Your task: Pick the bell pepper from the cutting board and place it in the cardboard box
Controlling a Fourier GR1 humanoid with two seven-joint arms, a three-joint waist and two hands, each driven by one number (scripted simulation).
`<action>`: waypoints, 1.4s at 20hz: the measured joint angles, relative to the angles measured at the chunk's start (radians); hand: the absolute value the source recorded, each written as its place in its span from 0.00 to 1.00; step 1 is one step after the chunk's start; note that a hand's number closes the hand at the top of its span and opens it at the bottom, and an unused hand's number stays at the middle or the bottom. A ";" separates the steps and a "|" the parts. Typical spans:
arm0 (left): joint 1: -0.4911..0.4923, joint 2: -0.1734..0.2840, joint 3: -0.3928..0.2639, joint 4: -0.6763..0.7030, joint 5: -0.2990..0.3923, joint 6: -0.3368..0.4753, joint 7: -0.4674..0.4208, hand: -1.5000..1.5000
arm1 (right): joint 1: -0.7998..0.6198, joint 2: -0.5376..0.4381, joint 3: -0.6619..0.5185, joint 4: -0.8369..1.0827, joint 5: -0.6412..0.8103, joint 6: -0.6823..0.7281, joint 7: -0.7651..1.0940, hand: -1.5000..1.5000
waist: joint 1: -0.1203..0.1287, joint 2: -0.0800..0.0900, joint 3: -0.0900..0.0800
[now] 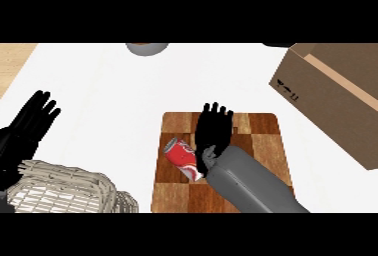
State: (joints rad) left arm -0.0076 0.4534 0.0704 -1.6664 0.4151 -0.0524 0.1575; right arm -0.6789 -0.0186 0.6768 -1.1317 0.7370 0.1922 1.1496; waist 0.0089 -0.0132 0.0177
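white counter [111, 85] w/ checkered wood cutting board [262, 135], cardboard box [336, 95] far right

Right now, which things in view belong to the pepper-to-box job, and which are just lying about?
Job: cutting board, cardboard box, right hand open over the board.

Lying about: red soda can, wicker basket, grey object at the far edge, left hand resting open.

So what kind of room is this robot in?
Most likely a kitchen: there's a wooden cutting board on a white counter, a red soda can lying on it, and a wicker basket nearby.
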 measured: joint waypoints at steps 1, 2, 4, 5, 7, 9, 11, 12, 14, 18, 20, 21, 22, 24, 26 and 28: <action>-0.002 0.000 0.000 -0.001 -0.001 0.001 0.006 0.50 | -0.011 0.000 -0.005 0.007 0.000 -0.002 -0.001 1.00 | 0.001 0.001 0.000; -0.001 -0.001 0.003 -0.004 -0.001 0.004 0.008 0.50 | -0.012 0.000 -0.006 0.016 0.009 -0.005 -0.009 1.00 | 0.001 0.000 0.000; 0.000 -0.003 0.006 -0.005 -0.001 0.007 0.005 0.50 | -0.018 -0.004 -0.016 0.034 0.029 -0.008 -0.046 1.00 | -0.001 0.001 0.002; 0.000 -0.006 0.006 -0.007 -0.007 0.011 -0.002 0.50 | -0.021 -0.002 -0.008 0.036 0.035 -0.010 -0.052 1.00 | 0.000 0.001 0.003; -0.006 -0.006 0.005 -0.006 -0.009 0.011 -0.004 0.50 | -0.037 0.001 0.008 0.043 0.034 -0.012 -0.052 1.00 | 0.003 0.002 0.004; -0.006 -0.005 0.007 -0.006 -0.006 0.012 -0.005 0.50 | -0.031 0.002 0.013 0.057 0.053 -0.019 -0.064 1.00 | 0.001 0.001 0.005; -0.006 -0.002 0.006 -0.009 -0.010 0.023 -0.015 0.50 | -0.042 0.004 0.011 0.059 0.058 -0.016 -0.069 1.00 | 0.000 0.001 0.006; -0.006 -0.001 0.006 -0.009 -0.011 0.027 -0.017 0.50 | -0.043 0.004 0.011 0.062 0.064 -0.016 -0.072 1.00 | -0.001 0.001 0.006; -0.003 -0.002 0.007 -0.018 -0.019 0.040 -0.023 0.50 | -0.043 0.005 0.010 0.058 0.071 -0.014 -0.078 1.00 | -0.002 0.001 0.006; -0.002 0.001 0.013 -0.031 -0.009 0.068 -0.013 0.50 | -0.022 -0.035 -0.014 0.043 0.059 -0.019 -0.162 1.00 | -0.005 0.002 0.006; 0.003 0.003 0.018 -0.038 -0.005 0.082 -0.018 0.50 | 0.007 -0.096 -0.039 0.009 0.013 -0.007 -0.267 1.00 | -0.011 0.002 0.008; 0.006 0.003 0.021 -0.041 -0.003 0.088 -0.021 0.50 | 0.026 -0.128 -0.049 -0.010 -0.011 -0.002 -0.327 1.00 | -0.015 0.002 0.009; 0.008 0.004 0.023 -0.043 -0.001 0.094 -0.023 0.50 | 0.034 -0.165 -0.065 -0.024 -0.032 0.007 -0.383 1.00 | -0.017 0.002 0.010; 0.005 0.004 0.023 -0.047 0.001 0.106 -0.023 0.50 | 0.043 -0.216 -0.084 -0.039 -0.050 0.013 -0.466 1.00 | -0.016 0.002 0.010; 0.001 0.007 0.021 -0.048 0.002 0.112 -0.023 0.50 | 0.048 -0.264 -0.105 -0.049 -0.057 0.009 -0.534 1.00 | -0.016 0.002 0.011; -0.004 0.008 0.016 -0.056 0.007 0.130 -0.019 0.50 | 0.047 -0.294 -0.118 -0.081 -0.052 -0.001 -0.568 1.00 | -0.019 0.000 0.013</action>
State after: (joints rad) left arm -0.0113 0.4618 0.0864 -1.7222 0.4225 0.0772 0.1388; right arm -0.6315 -0.3126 0.5590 -1.2127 0.6847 0.1917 0.5815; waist -0.0096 -0.0136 0.0310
